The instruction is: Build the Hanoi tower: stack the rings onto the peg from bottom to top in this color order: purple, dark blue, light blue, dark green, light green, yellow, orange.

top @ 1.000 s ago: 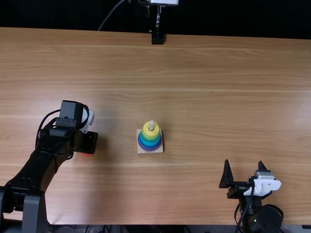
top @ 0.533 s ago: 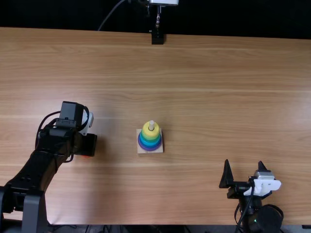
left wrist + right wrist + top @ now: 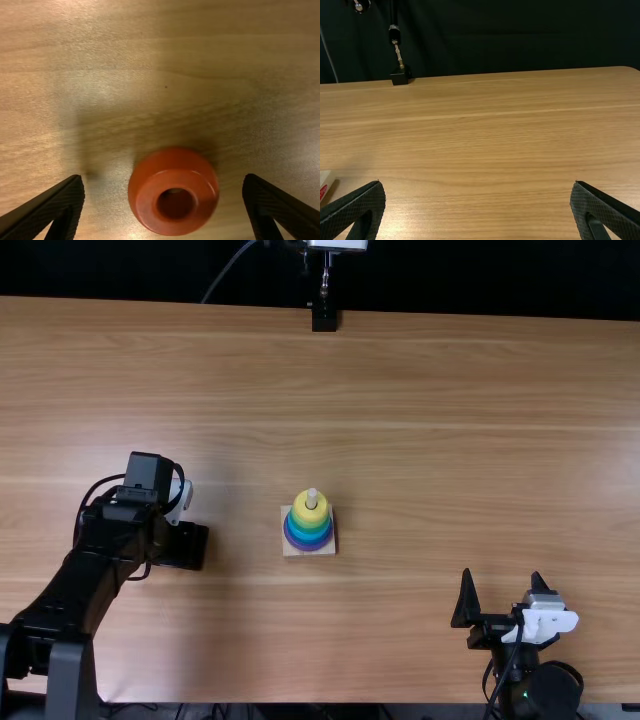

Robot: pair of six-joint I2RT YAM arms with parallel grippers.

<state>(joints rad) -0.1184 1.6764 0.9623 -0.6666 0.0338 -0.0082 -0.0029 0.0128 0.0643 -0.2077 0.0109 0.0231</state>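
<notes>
Lt brown wood table [image 3: 450, 440], grain running side to side. Notes near to far.

Nearest: R gripper [image 3: 501, 572], low near the table's near edge, R of middle. Fingers well apart, nothing betw. them. No part in the job as things lie.

Next, L side: L gripper [image 3: 163, 175], pointing down at the wood. Also open – fingertips wide, one each side of the orange ring [image 3: 172, 162], no contact seen. Ring sits on the table, hole up, not gripped. Looks roughly centred betw. the fingers; height of tips over wood can't be judged.

Mid-table, R of L gripper: square base [image 3: 288, 549] w/ upright peg [image 3: 312, 498]. Purple ring [image 3: 310, 547] at bottom, blues [image 3: 309, 537] above, then greens [image 3: 310, 525], yellow ring [image 3: 301, 509] on top. Too small to split each shade for certain, but order seen fits the list. Peg tip pokes out above yellow.

Progress: prob. 6 of 7 on, approx. Left to do – orange only: close on it, lift, carry over, lower onto peg. Risk: off-centre drop would catch on the tip.

Far edge: small black stand [image 3: 324, 317], dark backdrop [image 3: 480, 275] beyond.
</notes>
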